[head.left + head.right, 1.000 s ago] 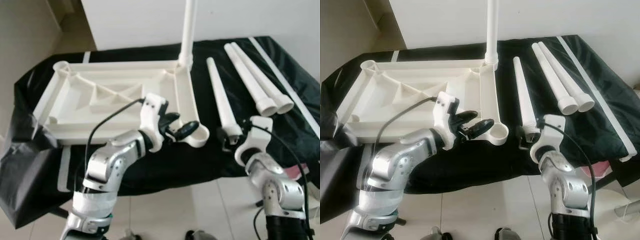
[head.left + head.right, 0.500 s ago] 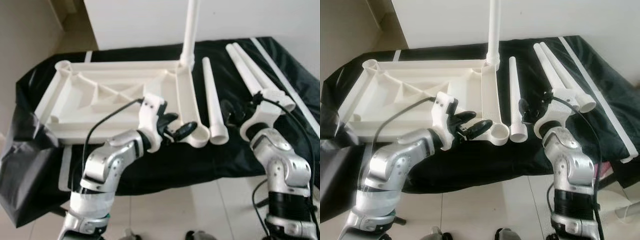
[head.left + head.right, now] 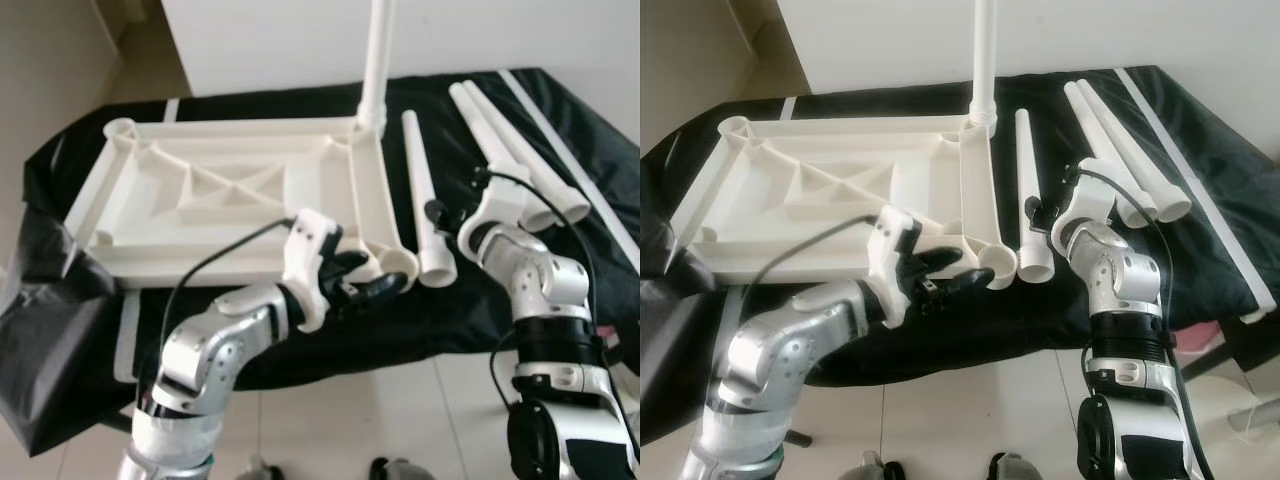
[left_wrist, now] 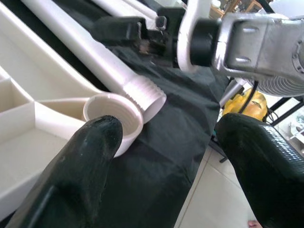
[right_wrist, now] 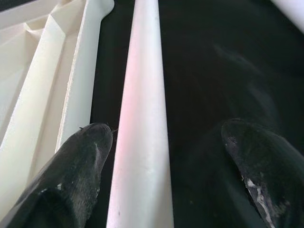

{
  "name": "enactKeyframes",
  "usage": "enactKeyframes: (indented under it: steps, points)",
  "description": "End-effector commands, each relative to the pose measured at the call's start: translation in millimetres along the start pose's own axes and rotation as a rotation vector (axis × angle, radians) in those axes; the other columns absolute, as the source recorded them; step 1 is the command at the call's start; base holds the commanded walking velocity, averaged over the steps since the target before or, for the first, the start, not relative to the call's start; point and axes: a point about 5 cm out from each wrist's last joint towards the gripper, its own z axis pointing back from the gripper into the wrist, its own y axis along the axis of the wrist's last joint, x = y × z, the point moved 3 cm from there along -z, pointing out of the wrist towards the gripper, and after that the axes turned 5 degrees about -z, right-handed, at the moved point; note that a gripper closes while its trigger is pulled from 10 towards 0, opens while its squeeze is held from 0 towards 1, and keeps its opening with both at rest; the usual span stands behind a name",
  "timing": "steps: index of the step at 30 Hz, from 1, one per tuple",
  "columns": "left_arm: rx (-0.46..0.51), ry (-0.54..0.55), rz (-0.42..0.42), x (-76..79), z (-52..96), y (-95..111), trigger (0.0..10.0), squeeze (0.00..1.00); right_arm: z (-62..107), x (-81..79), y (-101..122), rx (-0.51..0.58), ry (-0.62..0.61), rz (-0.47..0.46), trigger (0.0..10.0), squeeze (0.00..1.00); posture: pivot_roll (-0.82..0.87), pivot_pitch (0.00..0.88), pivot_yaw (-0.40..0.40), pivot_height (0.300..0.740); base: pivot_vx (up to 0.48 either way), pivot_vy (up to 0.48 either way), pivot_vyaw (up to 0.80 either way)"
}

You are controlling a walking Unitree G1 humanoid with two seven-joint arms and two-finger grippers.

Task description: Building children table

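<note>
Tabletop [image 3: 230,190] lies upside down on the black worktop [image 3: 560,130], one leg already upright in its far corner, so the sockets face up. My left pincer [image 3: 940,278] hangs spread just beside the near socket [image 4: 114,116], I judge to steady it. My right pincer [image 5: 164,156] is spread astride the loose leg [image 3: 1026,190] beside that socket, ready to pinch it.
</note>
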Motion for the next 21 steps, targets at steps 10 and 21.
enactKeyframes:
  steps: [10,21]
  points:
    - [-0.026,0.021,0.035,2.3,6.0,-3.6,10.0,0.0,-17.1,-18.4,3.2,-0.07,0.029,0.001,10.0,0.0,0.01,0.267,0.025,0.74,0.0,0.0,0.0]
    - [-0.023,0.035,0.047,4.0,7.3,-2.0,10.0,0.0,-27.9,-30.3,2.9,-0.215,0.047,0.081,10.0,0.0,0.01,0.264,0.015,0.74,0.0,0.0,0.0]
